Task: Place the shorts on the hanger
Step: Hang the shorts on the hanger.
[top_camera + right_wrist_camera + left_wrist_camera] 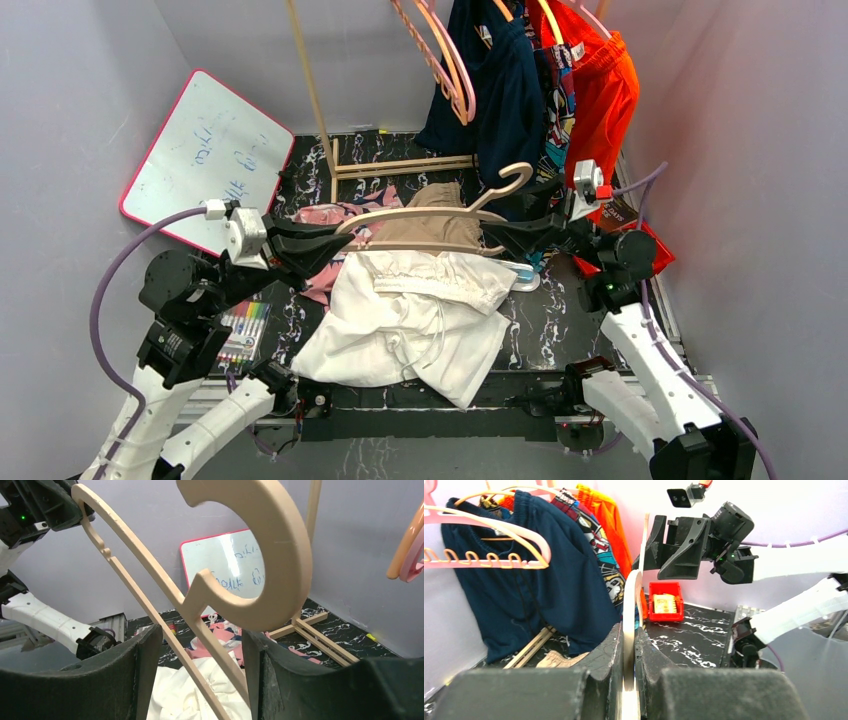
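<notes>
The pale beige, wood-coloured clothes hanger (420, 214) is held level above the middle of the black marbled desk (550, 320), with its hook pointing toward the far right corner. The left pincer (338, 240) is clenched on the hanger's left tip, which sits edge-on between its pads in the left wrist view. The right pincer (492, 236) is at the right tip with its fingers (145, 680) spread. The hanger's bars pass between them, leaving a gap on one side. The large white fabric shorts (410, 320) lie crumpled on the desk from just under the hanger to the near edge, gathered waistband nearest the hanger.
</notes>
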